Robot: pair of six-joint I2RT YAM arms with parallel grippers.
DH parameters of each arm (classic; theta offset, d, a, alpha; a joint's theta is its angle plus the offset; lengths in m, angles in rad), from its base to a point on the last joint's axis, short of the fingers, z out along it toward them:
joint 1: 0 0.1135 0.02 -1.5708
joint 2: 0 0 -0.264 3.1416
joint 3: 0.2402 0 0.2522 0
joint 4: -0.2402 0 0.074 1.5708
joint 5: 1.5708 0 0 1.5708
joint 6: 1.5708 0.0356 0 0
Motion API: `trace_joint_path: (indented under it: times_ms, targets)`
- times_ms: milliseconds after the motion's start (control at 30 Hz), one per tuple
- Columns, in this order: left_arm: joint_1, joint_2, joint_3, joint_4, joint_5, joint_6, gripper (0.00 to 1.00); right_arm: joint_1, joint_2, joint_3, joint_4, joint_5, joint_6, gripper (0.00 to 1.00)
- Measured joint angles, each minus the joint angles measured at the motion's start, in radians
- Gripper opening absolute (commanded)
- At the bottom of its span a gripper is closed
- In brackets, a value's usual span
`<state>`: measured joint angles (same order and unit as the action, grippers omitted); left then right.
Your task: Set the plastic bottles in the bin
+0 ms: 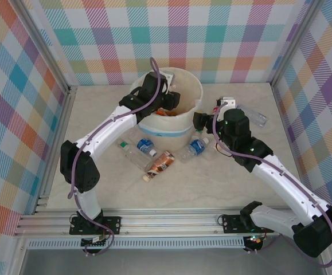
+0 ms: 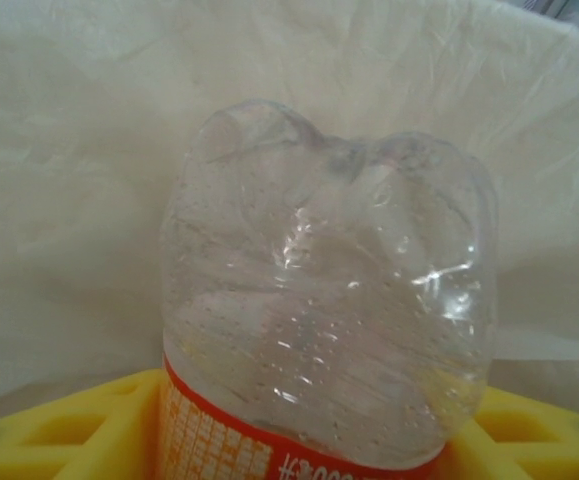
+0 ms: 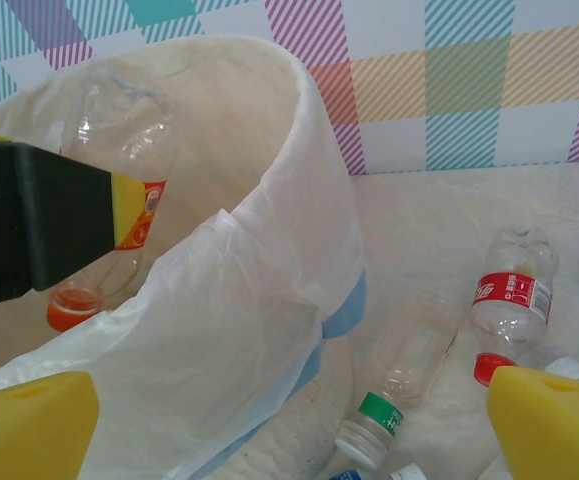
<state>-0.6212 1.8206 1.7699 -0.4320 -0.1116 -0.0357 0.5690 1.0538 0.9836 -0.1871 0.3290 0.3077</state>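
Nearest, at lower centre of the top view, a brown-label bottle (image 1: 159, 163) and a blue-label bottle (image 1: 147, 146) lie on the table (image 1: 240, 172), just in front of the bin (image 1: 191, 94). The right gripper (image 3: 289, 425) stands wide open and empty close beside the bin's right wall, with a green-label bottle (image 3: 409, 360) lying ahead of it. Farther on, the left gripper (image 1: 167, 103) releases an orange-label bottle (image 2: 329, 290) inside the rim. Two risks: the slack liner (image 3: 219, 330) could snag that gripper as it lifts out, or the right arm could shove the bin.
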Motion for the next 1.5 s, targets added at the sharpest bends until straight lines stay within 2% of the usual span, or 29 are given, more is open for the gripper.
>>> trace_joint_path:
  times_ms: [133, 333, 667, 867, 1100, 1500]
  targets:
    - [-0.004, 0.0, 0.004, -0.015, -0.006, 0.001, 0.7, -0.013, 0.0, 0.0, -0.003, -0.016, 0.008, 1.0]
    - [-0.018, -0.024, 0.008, -0.02, 0.01, -0.006, 0.81, -0.071, -0.003, -0.009, 0.012, -0.109, 0.045, 1.0]
    - [-0.026, -0.221, -0.039, 0.025, 0.041, -0.058, 0.97, -0.309, -0.032, -0.127, 0.029, -0.272, 0.193, 1.0]
    - [-0.026, -0.319, -0.139, 0.103, 0.019, -0.093, 1.0, -0.34, -0.006, -0.14, -0.032, -0.253, 0.256, 1.0]
    - [-0.026, -0.431, -0.287, 0.124, -0.101, -0.104, 1.0, -0.353, 0.098, -0.204, -0.065, -0.241, 0.343, 1.0]
    - [0.003, -0.764, -0.558, 0.108, -0.381, -0.161, 1.0, -0.353, 0.287, -0.237, -0.025, -0.232, 0.481, 0.98]
